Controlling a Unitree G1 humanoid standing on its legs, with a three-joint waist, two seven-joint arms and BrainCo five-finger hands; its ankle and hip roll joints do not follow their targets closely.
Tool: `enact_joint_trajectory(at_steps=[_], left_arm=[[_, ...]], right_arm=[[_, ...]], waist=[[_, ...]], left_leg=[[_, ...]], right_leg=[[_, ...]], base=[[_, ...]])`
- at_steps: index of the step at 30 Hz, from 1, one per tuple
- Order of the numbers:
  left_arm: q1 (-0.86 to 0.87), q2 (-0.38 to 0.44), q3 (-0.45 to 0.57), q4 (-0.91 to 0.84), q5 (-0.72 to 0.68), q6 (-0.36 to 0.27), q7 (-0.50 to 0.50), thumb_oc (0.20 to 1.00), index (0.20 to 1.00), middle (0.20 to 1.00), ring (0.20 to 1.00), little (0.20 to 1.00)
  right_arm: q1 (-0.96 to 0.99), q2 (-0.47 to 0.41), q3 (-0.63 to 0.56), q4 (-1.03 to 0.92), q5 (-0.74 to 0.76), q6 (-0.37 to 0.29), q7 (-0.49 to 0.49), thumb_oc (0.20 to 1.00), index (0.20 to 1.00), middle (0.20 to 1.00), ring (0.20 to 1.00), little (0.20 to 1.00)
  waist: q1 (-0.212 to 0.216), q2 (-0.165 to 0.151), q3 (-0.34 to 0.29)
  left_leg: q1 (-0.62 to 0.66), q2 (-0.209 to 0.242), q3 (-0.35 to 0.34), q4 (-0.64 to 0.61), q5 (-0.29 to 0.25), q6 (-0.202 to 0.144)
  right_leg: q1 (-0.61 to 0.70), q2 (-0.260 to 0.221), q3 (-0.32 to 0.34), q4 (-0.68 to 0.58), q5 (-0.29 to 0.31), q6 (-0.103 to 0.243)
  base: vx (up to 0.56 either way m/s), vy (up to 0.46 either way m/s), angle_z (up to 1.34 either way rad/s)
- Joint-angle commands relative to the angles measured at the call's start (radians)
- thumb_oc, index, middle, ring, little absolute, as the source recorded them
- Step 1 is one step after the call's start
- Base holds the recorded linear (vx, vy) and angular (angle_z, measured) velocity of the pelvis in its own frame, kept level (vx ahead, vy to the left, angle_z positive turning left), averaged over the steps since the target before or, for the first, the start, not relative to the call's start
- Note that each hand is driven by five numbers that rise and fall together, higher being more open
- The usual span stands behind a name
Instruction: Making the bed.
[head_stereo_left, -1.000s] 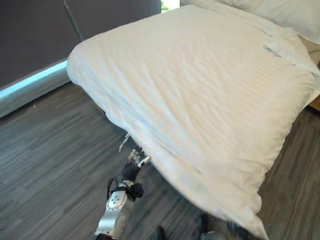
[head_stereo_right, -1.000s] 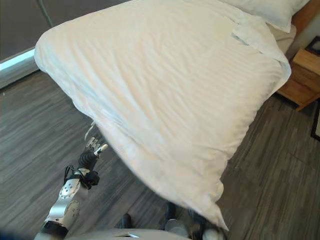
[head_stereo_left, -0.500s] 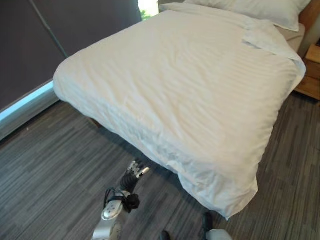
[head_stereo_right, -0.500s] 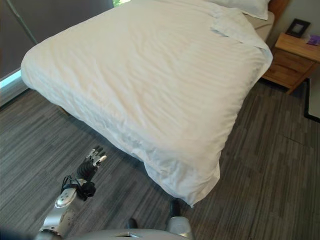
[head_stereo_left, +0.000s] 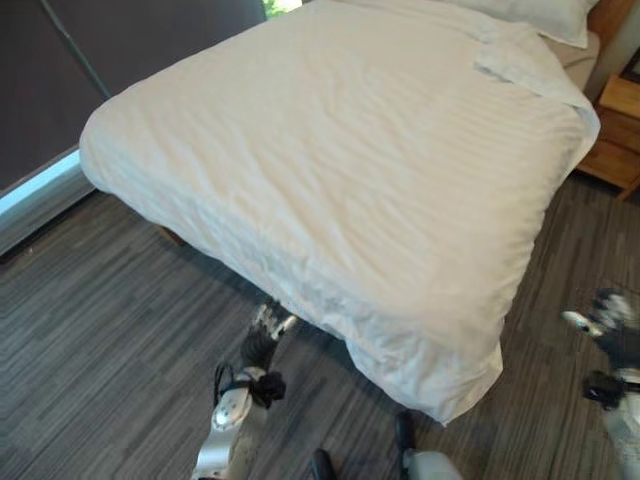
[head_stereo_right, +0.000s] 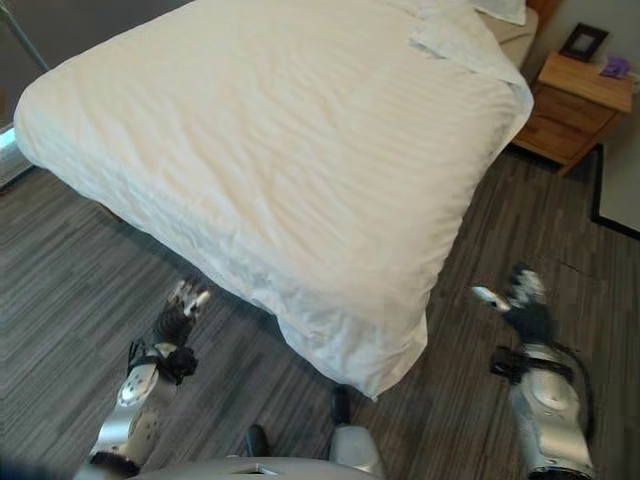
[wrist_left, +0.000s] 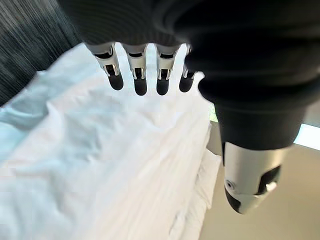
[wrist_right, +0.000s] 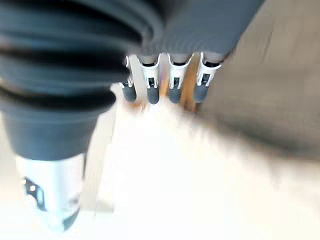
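Both the left robot hand (head_stereo_right: 180, 305) and right robot hand (head_stereo_right: 520, 298) hover open-fingered beside the duvet (head_stereo_right: 290, 150) corner, over floor (head_stereo_right: 80, 260).

Grey wood-grain plank floor (head_stereo_right: 80, 260) runs around the room. A dark wall (head_stereo_left: 120, 50) stands at the far left, with a pale lit strip (head_stereo_left: 40, 185) along its base. A wooden nightstand (head_stereo_right: 575, 110) stands at the right, carrying a small dark picture frame (head_stereo_right: 582, 42)

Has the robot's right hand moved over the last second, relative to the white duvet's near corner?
Yes. The right hand is now over the grey floor right of the white duvet's near corner, apart from it; earlier that floor was bare.
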Motion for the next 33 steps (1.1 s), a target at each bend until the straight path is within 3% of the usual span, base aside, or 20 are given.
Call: enact_joint_trajectory(at_steps=[1,7,13,22,28,33], left_arm=[[-0.06,0.056,-0.012,-0.019,-0.007,-0.037,-0.061,1.0,1.0,1.0,1.0,1.0],[-0.057,0.061,-0.033,0.004,0.0,-0.04,-0.077,1.0,1.0,1.0,1.0,1.0],[-0.06,0.052,-0.051,0.007,-0.014,-0.047,-0.072,1.0,1.0,1.0,1.0,1.0],[-0.091,0.049,-0.077,0.021,-0.038,-0.057,-0.057,1.0,1.0,1.0,1.0,1.0],[-0.108,0.046,-0.103,0.019,-0.052,-0.065,-0.055,1.0,1.0,1.0,1.0,1.0],[-0.112,0.049,-0.114,0.013,-0.067,-0.07,-0.051,1.0,1.0,1.0,1.0,1.0]], right_arm=[[-0.108,-0.004,0.079,0.006,0.147,-0.023,0.132,0.2,0.2,0.2,0.2,0.2],[-0.233,-0.033,0.281,0.02,0.079,0.019,0.179,0.2,0.2,0.2,0.2,0.2],[-0.353,0.035,0.434,0.095,0.114,0.047,0.2,0.2,0.2,0.2,0.2,0.2],[-0.474,0.126,0.483,0.291,0.146,0.052,0.146,0.2,0.2,0.2,0.2,0.2],[-0.591,0.178,0.506,0.471,0.07,0.058,0.095,0.2,0.2,0.2,0.2,0.2],[-0.669,0.169,0.461,0.653,0.035,0.059,0.036,0.2,0.2,0.2,0.2,0.2]], waist=[[0.046,-0.026,0.038],[0.09,-0.027,0.047],[0.129,-0.025,0.064],[0.147,-0.011,0.113],[0.17,0.039,0.145],[0.183,0.073,0.16]], left_leg=[[-0.005,-0.012,-0.02,0.012,0.013,0.003],[-0.01,-0.01,-0.038,0.012,0.021,-0.001],[-0.026,-0.003,-0.046,0.012,0.033,-0.005],[-0.068,-0.005,-0.059,0.012,0.052,-0.006],[-0.134,-0.013,-0.062,0.012,0.074,-0.009],[-0.168,-0.022,-0.064,0.012,0.083,-0.01]], right_leg=[[0.095,-0.02,0.001,0.023,-0.067,0.019],[0.106,-0.02,-0.023,0.016,-0.064,0.015],[0.093,-0.014,-0.033,0.016,-0.061,0.013],[0.055,-0.015,-0.035,0.016,-0.046,0.01],[-0.018,-0.022,-0.032,0.016,-0.025,0.01],[-0.057,-0.028,-0.023,0.016,-0.014,0.009]], base=[[-0.04,-0.064,0.35],[-0.03,-0.04,0.2],[-0.03,-0.023,0.05],[-0.06,-0.017,0.03],[-0.05,-0.002,0.02],[-0.04,0.02,-0.01]])
